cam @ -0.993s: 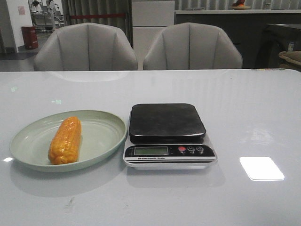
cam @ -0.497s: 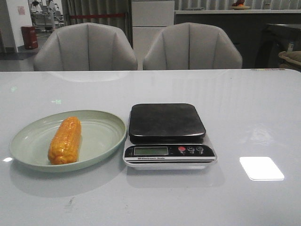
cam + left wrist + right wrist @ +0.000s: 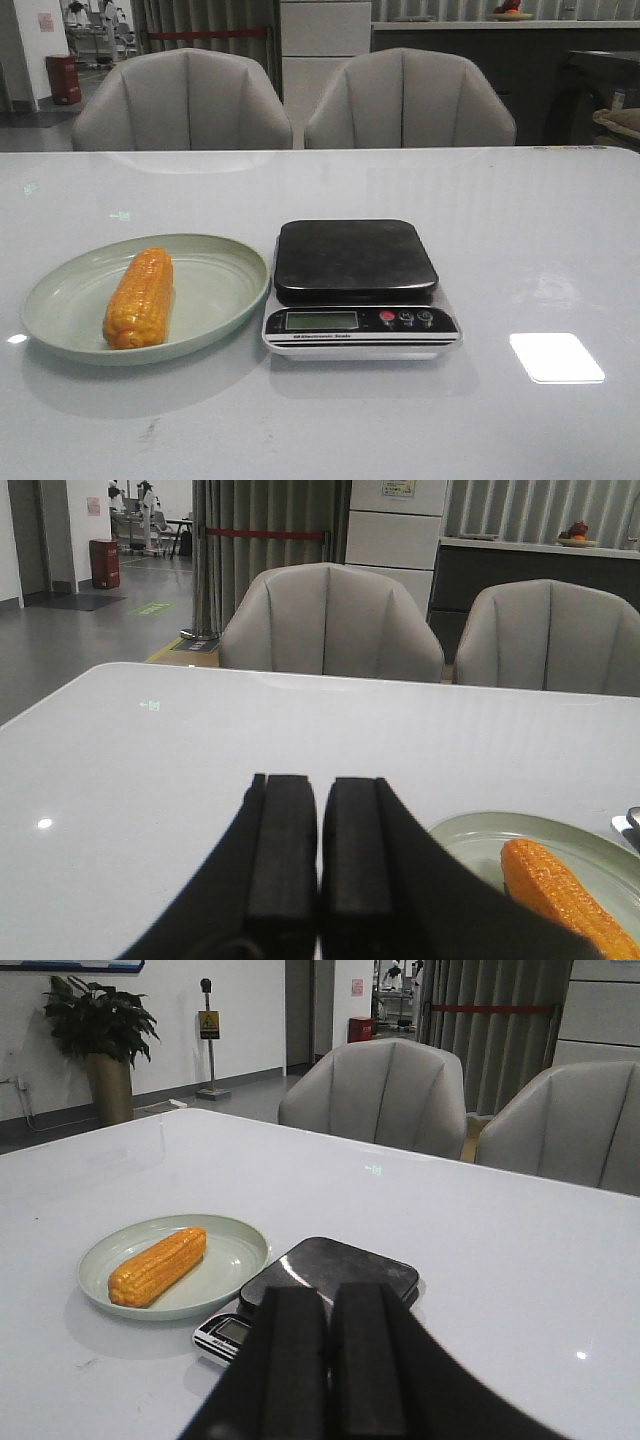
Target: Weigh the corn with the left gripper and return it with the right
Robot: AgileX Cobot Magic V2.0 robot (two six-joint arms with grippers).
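Note:
The orange-yellow corn (image 3: 139,297) lies lengthwise in a pale green plate (image 3: 222,292) on the left of the white table. To the plate's right stands a kitchen scale (image 3: 355,260) with a bare dark platform and a small display. Neither arm shows in the front view. In the left wrist view my left gripper (image 3: 319,785) is shut with nothing in it, and the corn (image 3: 565,892) and plate (image 3: 470,832) lie off to one side. My right gripper (image 3: 329,1295) is shut and empty too, above the table, with the scale (image 3: 330,1265) and the corn (image 3: 158,1264) beyond it.
Two grey chairs (image 3: 185,100) (image 3: 408,98) stand along the table's far edge. A bright patch of reflected light (image 3: 555,357) lies on the table to the right of the scale.

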